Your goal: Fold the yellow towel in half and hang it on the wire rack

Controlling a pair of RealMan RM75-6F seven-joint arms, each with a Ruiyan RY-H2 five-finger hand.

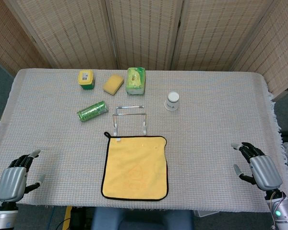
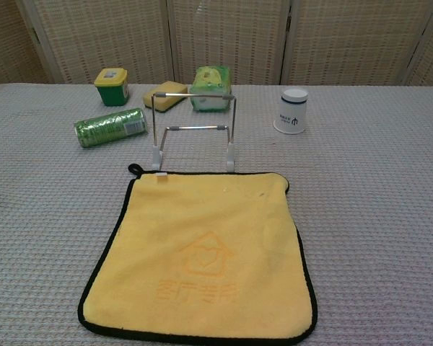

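Observation:
A yellow towel (image 1: 136,167) (image 2: 204,256) with a black border lies flat and unfolded at the table's front centre, a small loop at its far left corner. Just behind its far edge stands the wire rack (image 1: 129,118) (image 2: 193,130), upright and bare. My left hand (image 1: 15,178) rests over the front left of the table, fingers apart, holding nothing. Far to the right of the towel, my right hand (image 1: 258,165) sits near the front right corner, also with fingers apart and nothing in it. Neither hand shows in the chest view.
Behind the rack are a yellow-lidded green tub (image 1: 86,79), a yellow sponge (image 1: 113,83), a green tissue pack (image 1: 136,80) and a white cup (image 1: 172,101). A green can (image 1: 92,111) lies on its side left of the rack. Woven screens stand behind the table.

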